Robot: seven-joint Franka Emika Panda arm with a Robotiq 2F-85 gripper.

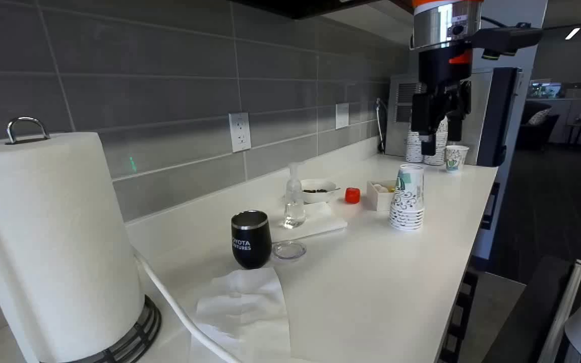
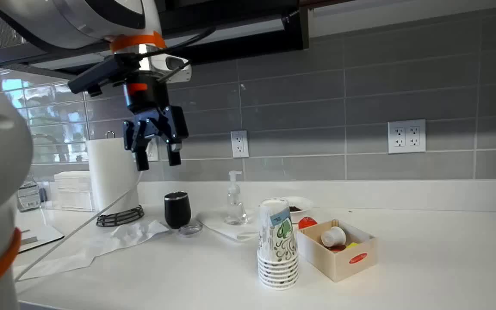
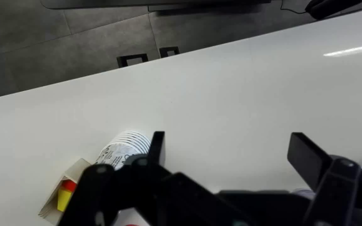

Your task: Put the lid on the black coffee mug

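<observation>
Low at eight o'clock from the gripper [image 1: 441,140], in an exterior view, the see-through lid [image 1: 289,249] lies flat on the counter [image 1: 361,287], between three and four o'clock from the uncovered black coffee mug [image 1: 251,239] and just beside it; whether they touch cannot be told. Being round, the lid offers no long axis, so the reach likely hinges on that slanting descent and on the mug crowding one side. The gripper hangs well above the counter, its fingers [image 3: 306,157] spread wide, holding and touching nothing.
</observation>
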